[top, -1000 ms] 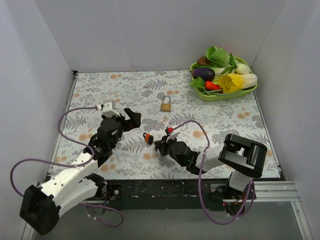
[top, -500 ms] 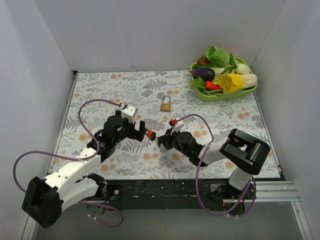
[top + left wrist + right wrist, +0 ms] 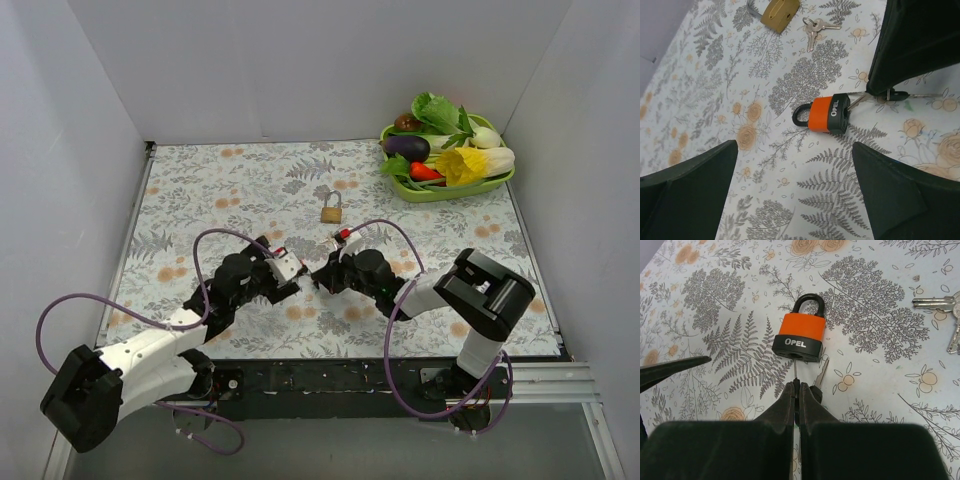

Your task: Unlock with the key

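Slippage is the main risk: the orange padlock (image 3: 799,337), lying loose on the table (image 3: 890,405) at the centre of the right wrist view, is not yet braced. The right pincer (image 3: 796,389) is pinched tight on the key (image 3: 796,371), whose tip meets the lock's base. The left pincer (image 3: 794,150) is spread wide and empty, either side of the lock. If the key is turned now, the body may be spun or pushed away.
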{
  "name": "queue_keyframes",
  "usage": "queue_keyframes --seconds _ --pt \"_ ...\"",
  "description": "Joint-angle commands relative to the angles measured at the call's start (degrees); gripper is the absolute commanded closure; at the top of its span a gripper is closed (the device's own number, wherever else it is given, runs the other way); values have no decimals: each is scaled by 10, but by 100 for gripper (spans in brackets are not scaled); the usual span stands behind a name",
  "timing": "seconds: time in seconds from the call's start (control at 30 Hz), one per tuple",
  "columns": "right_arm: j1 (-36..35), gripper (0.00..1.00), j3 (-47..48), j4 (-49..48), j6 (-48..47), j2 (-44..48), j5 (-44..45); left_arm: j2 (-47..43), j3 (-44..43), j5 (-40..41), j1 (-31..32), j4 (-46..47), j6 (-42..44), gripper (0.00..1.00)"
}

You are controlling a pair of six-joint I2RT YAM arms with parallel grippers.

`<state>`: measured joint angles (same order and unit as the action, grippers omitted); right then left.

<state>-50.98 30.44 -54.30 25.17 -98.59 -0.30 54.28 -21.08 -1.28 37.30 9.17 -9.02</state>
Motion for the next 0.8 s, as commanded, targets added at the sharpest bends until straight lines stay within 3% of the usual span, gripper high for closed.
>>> queue_keyframes --seconds 0.0,0.1,0.3,0.33,0.4,0.53,0.7,0.77 --pt "11 99 26 -4 -2 -5 -38 14 44 -6 18 110 179 2" --pt "18 99 28 1 -2 -6 -52 34 86 -53 19 157 277 2" --pt "25 99 31 8 -7 -9 -65 84 76 -80 19 173 265 2" --pt "25 99 31 7 -5 -7 -66 91 78 -73 19 216 244 2" --pt "25 99 23 2 -1 -5 -67 107 55 -77 -3 238 154 2" --pt "25 99 3 -2 13 26 -55 156 -57 -180 -71 138 -9 5" --pt "25 99 -33 15 15 71 -23 156 -119 -171 -90 71 -184 2" --pt "25 99 -36 39 -2 93 -5 160 -162 -120 -100 7 -308 2"
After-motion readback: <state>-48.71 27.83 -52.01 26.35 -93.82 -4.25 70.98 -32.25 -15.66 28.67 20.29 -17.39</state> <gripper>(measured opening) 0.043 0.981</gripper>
